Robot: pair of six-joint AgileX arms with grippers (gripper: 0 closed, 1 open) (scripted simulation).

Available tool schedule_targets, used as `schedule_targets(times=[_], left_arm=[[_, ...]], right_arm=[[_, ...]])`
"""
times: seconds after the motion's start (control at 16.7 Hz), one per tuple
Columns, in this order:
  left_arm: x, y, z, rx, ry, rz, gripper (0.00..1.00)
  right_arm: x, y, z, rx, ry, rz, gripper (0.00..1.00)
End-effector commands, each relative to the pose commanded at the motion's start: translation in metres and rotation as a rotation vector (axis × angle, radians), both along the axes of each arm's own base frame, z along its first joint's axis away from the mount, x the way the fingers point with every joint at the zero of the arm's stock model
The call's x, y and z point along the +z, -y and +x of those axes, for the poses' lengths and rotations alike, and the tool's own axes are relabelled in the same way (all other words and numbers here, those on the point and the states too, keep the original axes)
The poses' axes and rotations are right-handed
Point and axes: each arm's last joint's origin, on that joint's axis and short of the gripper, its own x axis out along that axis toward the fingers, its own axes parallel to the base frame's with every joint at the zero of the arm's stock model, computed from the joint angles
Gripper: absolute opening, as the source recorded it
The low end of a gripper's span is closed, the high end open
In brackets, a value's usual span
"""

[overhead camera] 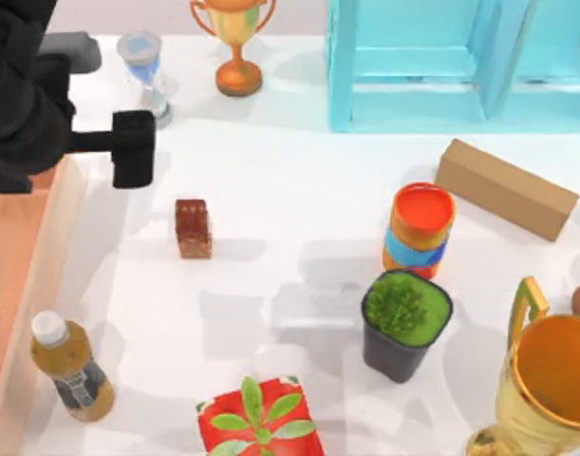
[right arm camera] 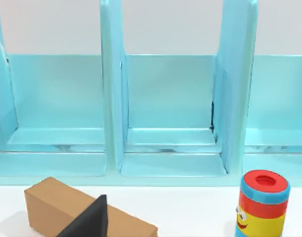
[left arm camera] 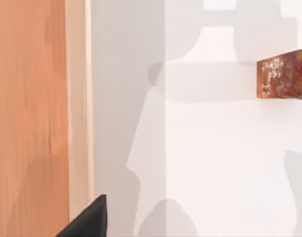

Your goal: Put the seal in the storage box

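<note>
White tabletop carries a scatter of clutter: a turquoise shelf unit (overhead camera: pixel 460 66) along the far edge, a long tan block (overhead camera: pixel 506 188) in front of it, a striped orange-and-blue canister (overhead camera: pixel 420 230), a potted green plant (overhead camera: pixel 405 323), gold trophies (overhead camera: pixel 234 43) at the back and at the near right corner, an hourglass (overhead camera: pixel 147 71), and a capped juice bottle (overhead camera: pixel 69 369) near the left side.

The seal (overhead camera: pixel 193 228) stands upright on the bare table, left of centre, well clear of everything else. Its long axis runs vertically, darker top face up, and its broad faces sit roughly square to the table edges. The storage box (overhead camera: pixel 52 237) lies at the left edge, its peach wall between the seal and the terracotta floor.

My left gripper (overhead camera: pixel 133 149) hovers between the box wall and the seal, behind and to the left of the block, holding nothing; whether its fingers are spread I cannot tell. The left wrist view shows the seal (left arm camera: pixel 284 75) off to one side and the box wall (left arm camera: pixel 79 108) on the other. My right arm is parked off to the right, facing the shelf.

The step appears to be the approach. Doing it well likely means centring directly above the seal, matching the fingers to its flat sides, and descending straight so the block is not tipped.
</note>
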Motion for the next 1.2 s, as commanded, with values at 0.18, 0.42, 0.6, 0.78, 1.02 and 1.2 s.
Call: schedule_targets(times=[0.18,0.42,0.6,0.78,1.02,1.2], left_arm=[[-0.02,0.027,0.037,-0.003,-0.18,0.043,1.0],[-0.036,0.061,0.072,-0.003,-0.312,0.079,1.0],[-0.042,0.08,0.089,-0.001,-0.345,0.088,1.0],[-0.044,0.089,0.098,0.0,-0.349,0.087,1.0],[-0.044,0.09,0.098,-0.001,-0.349,0.087,1.0],[-0.049,0.089,0.099,0.0,-0.349,0.087,1.0]], right_arm=[[0.0,0.0,0.0,0.0,0.0,0.0,1.0],[0.0,0.0,0.0,0.0,0.0,0.0,1.0],[0.0,0.0,0.0,0.0,0.0,0.0,1.0],[0.0,0.0,0.0,0.0,0.0,0.0,1.0],[0.0,0.0,0.0,0.0,0.0,0.0,1.0],[0.0,0.0,0.0,0.0,0.0,0.0,1.0]])
